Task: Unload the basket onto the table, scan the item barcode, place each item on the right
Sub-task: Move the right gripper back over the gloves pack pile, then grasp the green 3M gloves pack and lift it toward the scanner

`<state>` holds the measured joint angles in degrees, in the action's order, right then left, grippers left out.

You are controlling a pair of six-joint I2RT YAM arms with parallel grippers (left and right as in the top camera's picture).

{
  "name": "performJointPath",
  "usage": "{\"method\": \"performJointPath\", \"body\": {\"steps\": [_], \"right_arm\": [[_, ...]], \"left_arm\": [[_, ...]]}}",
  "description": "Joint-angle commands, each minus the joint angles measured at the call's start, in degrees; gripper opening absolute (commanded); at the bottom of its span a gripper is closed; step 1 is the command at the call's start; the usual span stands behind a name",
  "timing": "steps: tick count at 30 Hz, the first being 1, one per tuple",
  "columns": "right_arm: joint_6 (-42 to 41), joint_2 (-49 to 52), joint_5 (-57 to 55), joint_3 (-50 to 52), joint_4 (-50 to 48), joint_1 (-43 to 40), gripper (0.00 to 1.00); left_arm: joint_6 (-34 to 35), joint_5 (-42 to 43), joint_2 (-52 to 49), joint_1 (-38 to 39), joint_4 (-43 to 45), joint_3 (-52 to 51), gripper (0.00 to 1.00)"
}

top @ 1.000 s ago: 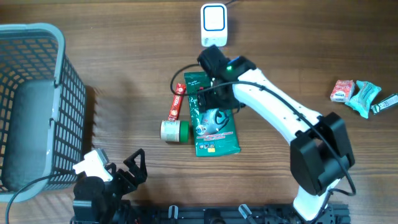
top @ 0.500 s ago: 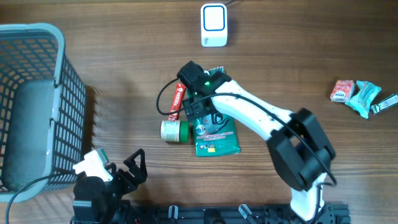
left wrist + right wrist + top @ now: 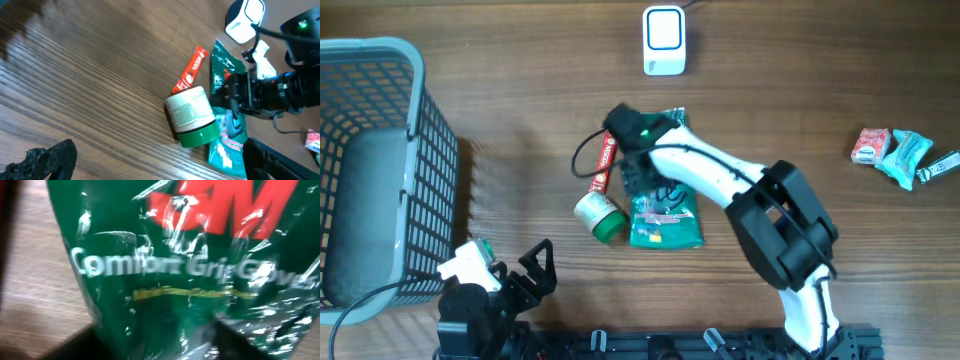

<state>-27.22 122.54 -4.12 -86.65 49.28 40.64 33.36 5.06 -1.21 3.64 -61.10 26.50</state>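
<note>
One green glove packet (image 3: 667, 210) lies mid-desk (image 3: 820, 80) beside one red sachet (image 3: 607, 160) and one green-capped jar (image 3: 600, 215), which has swivelled since earlier. The right gripper (image 3: 640, 168) has come down onto the packet; whether its jaws grip, I cannot tell. The left gripper (image 3: 505, 262) has its jaws spread wide, empty.

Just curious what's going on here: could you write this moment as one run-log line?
right gripper: on middle of green 3M gloves packet, grip unclear | left gripper: open, empty | scanner: apart from packet
</note>
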Motion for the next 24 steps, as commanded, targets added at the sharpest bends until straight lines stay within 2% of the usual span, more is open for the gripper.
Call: {"method": "performJointPath", "body": {"steps": [1, 2, 6, 8, 12, 16, 18, 22, 24], "right_arm": [[0.96, 5.92, 13.64, 1.70, 0.13, -1.18, 0.09], [2.69, 5.73, 15.43, 0.94, 0.61, -1.18, 0.04], [7.91, 1.81, 26.64, -7.65, 6.19, -1.84, 0.05], [11.26, -2.14, 37.05, -10.84, 7.15, -2.67, 0.05], [9.64, -10.75, 63.36, -11.26, 8.96, -7.63, 0.04], [7.74, -12.63, 80.61, -11.23, 11.19, -11.30, 0.04], [7.08, -12.61, 85.46, -11.21, 11.21, -11.76, 0.04], [-13.62, -12.61, 86.05, -11.21, 11.67, -11.76, 0.04], [-27.85, -12.61, 86.05, -11.21, 11.65, -11.74, 0.04]], "left_arm": [[0.11, 0.28, 0.09, -0.33, 0.20, -0.26, 1.00], [0.11, 0.28, 0.09, -0.33, 0.20, -0.26, 1.00], [0.11, 0.28, 0.09, -0.33, 0.20, -0.26, 1.00], [0.11, 0.28, 0.09, -0.33, 0.20, -0.26, 1.00], [0.11, 0.26, 0.09, -0.33, 0.20, -0.26, 1.00], [0.11, 0.28, 0.09, -0.33, 0.20, -0.26, 1.00], [0.11, 0.28, 0.09, -0.33, 0.20, -0.26, 1.00], [0.11, 0.28, 0.09, -0.33, 0.20, -0.26, 1.00], [0.11, 0.26, 0.09, -0.33, 0.20, -0.26, 1.00]]}}
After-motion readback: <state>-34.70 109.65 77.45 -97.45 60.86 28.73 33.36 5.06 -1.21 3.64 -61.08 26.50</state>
